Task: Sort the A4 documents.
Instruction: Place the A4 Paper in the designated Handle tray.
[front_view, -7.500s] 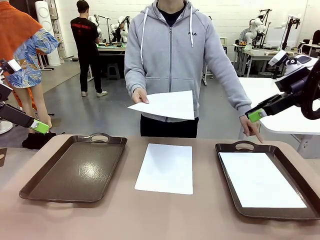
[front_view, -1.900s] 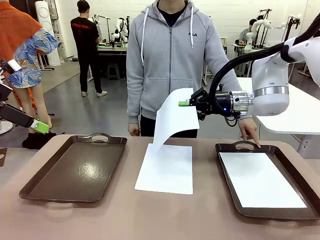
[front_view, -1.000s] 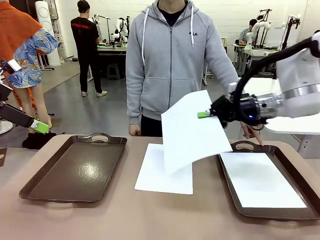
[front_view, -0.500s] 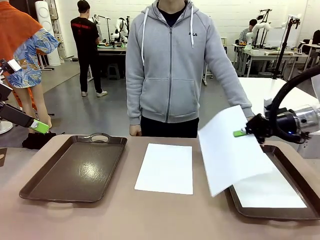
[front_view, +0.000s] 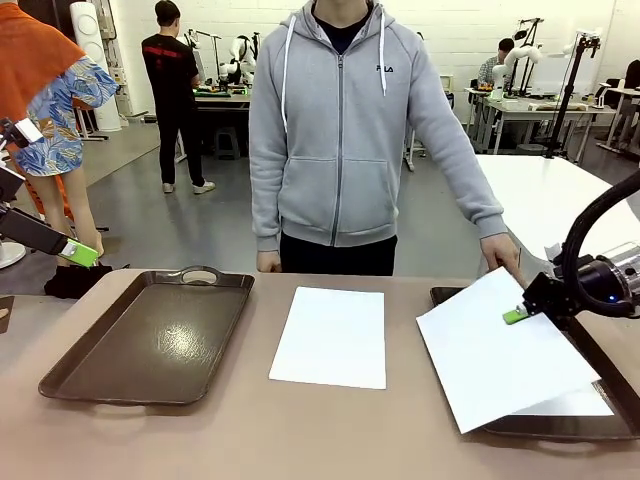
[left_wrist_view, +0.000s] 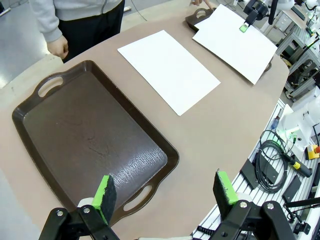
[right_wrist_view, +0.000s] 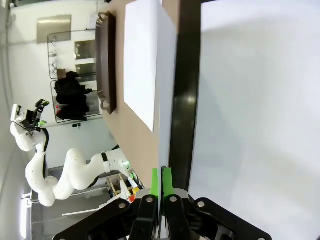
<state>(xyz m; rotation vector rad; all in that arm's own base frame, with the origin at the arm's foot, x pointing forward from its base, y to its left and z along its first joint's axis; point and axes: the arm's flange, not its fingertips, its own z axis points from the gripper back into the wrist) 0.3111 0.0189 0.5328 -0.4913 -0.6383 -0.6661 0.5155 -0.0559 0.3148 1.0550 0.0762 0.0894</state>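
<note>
Swinging rightward and downward over the last second, the right gripper now carries its A4 sheet low over the right-hand tray. A second ago that paper hung steeply in the air nearer the middle of the table. The green pads are pressed together on the sheet's far edge with no gap between them, so the paper is pinched firmly.

From the jaws the held sheet spreads toward the robot and leftward, nearly flat and skewed to the tray. Its near-left part overhangs the tray's rim. Whether it already rests on the tray I cannot tell.

Beneath it lies a second sheet, already in the tray, with only its near corner peeking out. Just beyond the jaws, the person's hand hangs by the tray's far end.

Well to the left of the jaws, a third sheet lies flat on the table, unmoved. Farther left sits the bare left-hand tray. The left gripper hovers above its near rim, jaws wide and holding nothing, as before.

This delivery looks almost done. The sheet probably needs squaring to the tray before release, or it may settle across the rim. One sheet appears left to sort.
</note>
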